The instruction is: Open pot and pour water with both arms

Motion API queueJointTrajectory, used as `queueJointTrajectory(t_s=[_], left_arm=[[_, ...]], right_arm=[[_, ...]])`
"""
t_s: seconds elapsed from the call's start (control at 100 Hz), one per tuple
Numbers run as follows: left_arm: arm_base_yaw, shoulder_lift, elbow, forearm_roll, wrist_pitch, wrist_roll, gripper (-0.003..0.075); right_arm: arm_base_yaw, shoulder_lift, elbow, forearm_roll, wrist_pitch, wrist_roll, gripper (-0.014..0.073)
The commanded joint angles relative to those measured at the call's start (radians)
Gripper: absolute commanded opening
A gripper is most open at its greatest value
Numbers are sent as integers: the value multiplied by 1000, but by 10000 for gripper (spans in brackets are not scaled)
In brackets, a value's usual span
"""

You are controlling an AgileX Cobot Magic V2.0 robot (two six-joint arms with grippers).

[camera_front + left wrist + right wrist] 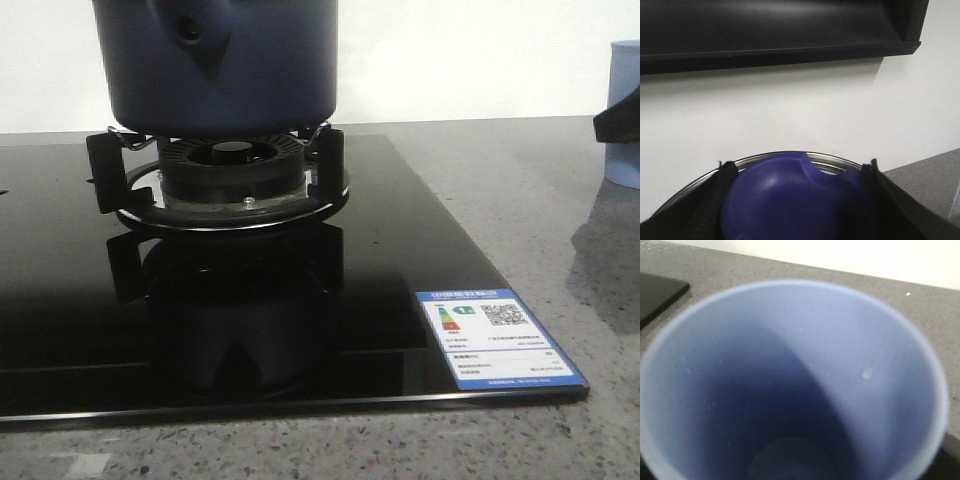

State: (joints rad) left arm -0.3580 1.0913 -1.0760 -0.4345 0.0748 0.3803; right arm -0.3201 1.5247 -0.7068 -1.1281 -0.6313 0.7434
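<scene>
Front view: the dark blue pot [225, 65] sits on the burner stand [230, 175] of a black glass cooktop [250, 320]. On the left wrist view, the left gripper [797, 200] straddles a blue knob [790, 197], jaws apparently closed on it. The right gripper's jaws cannot be told; its camera looks down into a pale blue cup [790, 380] on the grey counter [560, 240].

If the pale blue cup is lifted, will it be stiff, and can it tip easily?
The pale blue cup probably stays stiff: its rim holds an even round shape. It looks empty inside, so likely light. It seems taller than wide and narrows downward, so a sideways push might tip it.
</scene>
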Motion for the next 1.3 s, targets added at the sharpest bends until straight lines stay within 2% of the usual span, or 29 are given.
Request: queueJointTrajectory(t_s=[0.0, 0.2, 0.55, 0.8, 0.98, 1.29], left_arm=[[3, -24, -41, -3, -108, -1, 398], [3, -24, -41, -3, -108, -1, 398], [3, -24, -41, -3, -108, -1, 398], [3, -24, -41, -6, -87, -1, 398], [-48, -11, -41, -7, -94, -1, 398], [-161, 74, -41, -7, -182, -1, 398]], right_arm=[[-6, -60, -24, -7, -17, 40, 650], [-6, -130, -3, -160, 72, 197, 650], [-30, -192, 72, -160, 72, 229, 650], [-30, -270, 134, -240, 84, 391, 650], [-30, -386, 207, -265, 88, 465, 650], [-30, -608, 301, -298, 92, 465, 650]])
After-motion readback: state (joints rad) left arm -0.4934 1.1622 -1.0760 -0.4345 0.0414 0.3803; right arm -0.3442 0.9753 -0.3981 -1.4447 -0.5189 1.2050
